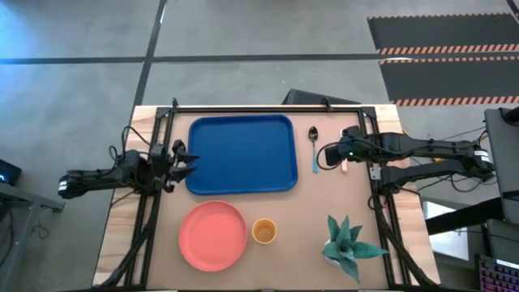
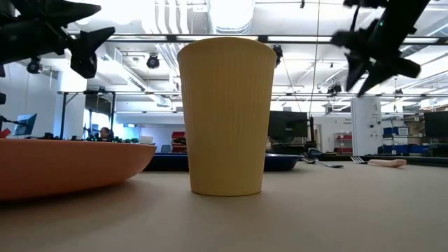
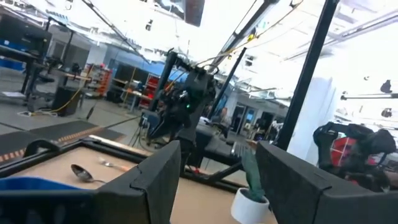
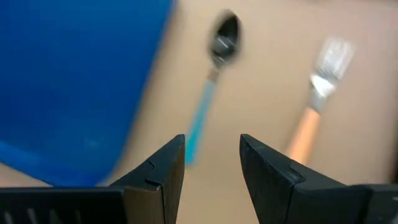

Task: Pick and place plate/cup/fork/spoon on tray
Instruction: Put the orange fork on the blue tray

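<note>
The blue tray (image 1: 242, 154) lies at the table's far middle. The salmon-pink plate (image 1: 212, 234) and the yellow-orange cup (image 1: 263, 231) stand in front of it, near the table's near edge. The teal-handled spoon (image 1: 314, 148) lies right of the tray. The orange-handled fork (image 4: 316, 112) lies right of the spoon, mostly under my right gripper in the high view. My right gripper (image 1: 328, 153) is open and empty, raised above the spoon and fork. My left gripper (image 1: 188, 163) is open and empty at the tray's left edge, above the table.
A green plant in a white pot (image 1: 350, 247) stands at the table's near right. Black frame rails (image 1: 268, 107) run along the table's far edge and both sides.
</note>
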Robot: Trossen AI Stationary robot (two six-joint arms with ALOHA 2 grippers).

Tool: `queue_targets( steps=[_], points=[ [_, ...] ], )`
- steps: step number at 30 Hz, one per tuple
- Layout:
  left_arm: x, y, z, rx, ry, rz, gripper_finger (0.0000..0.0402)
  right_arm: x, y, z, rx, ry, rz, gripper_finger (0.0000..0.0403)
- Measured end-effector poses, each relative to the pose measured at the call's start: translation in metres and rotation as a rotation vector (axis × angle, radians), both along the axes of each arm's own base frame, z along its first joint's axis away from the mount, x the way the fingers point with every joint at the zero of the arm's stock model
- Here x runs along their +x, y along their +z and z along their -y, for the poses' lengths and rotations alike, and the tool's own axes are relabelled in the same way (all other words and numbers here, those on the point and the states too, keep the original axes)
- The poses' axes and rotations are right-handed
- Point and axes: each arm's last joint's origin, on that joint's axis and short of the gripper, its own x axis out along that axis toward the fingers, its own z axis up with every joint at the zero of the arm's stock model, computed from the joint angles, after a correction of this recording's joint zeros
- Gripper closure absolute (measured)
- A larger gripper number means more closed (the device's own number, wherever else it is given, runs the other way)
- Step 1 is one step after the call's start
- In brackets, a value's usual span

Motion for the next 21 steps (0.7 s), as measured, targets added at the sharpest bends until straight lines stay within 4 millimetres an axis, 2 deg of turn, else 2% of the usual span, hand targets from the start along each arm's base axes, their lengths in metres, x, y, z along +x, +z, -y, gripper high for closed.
queue_targets(
  steps=[6, 9, 21],
  points=[
    [0.002, -0.002, 0.000, -0.033, -0.006, -0.018, 0.0207, -0.001, -0.019, 0.010, 0.175, -0.056, -0.202, 0.0261],
    [0.002, -0.001, -0.001, -0.088, -0.001, -0.013, 0.0207, 0.003, -0.026, 0.019, 0.205, -0.057, -0.250, 0.0261],
    [0.000, 0.002, -0.001, -0.101, 0.004, 0.023, 0.0207, 0.009, -0.055, 0.068, 0.310, -0.051, -0.379, 0.0261]
  ],
)
